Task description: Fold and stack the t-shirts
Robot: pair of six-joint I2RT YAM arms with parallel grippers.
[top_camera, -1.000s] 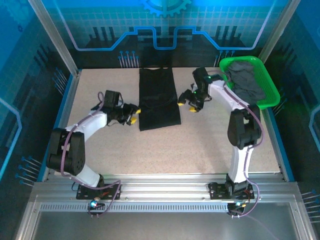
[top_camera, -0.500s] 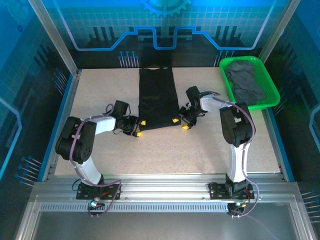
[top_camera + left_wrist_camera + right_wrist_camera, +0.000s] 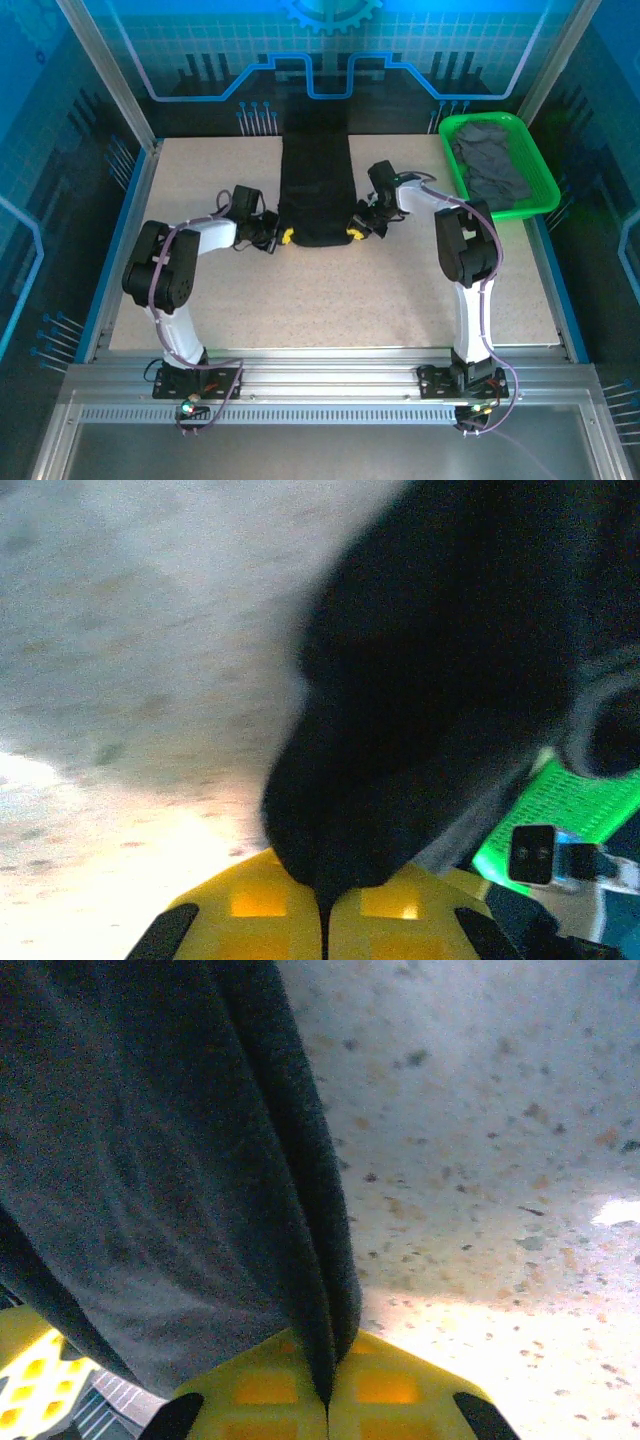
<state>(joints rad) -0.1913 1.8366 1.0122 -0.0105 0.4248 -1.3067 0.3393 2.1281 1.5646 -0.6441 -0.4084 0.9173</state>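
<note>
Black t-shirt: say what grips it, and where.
The black t-shirt is pinched at its near edge: left claw on the left corner, right claw on the right corner.

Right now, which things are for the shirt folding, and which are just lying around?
For the job: black t-shirt; grey t-shirts; left fingers and right fingers, pinching the black one.
Just there: green basket; table.

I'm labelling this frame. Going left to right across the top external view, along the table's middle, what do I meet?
left gripper → black t-shirt → right gripper → green basket holding dark grey t-shirts
</note>
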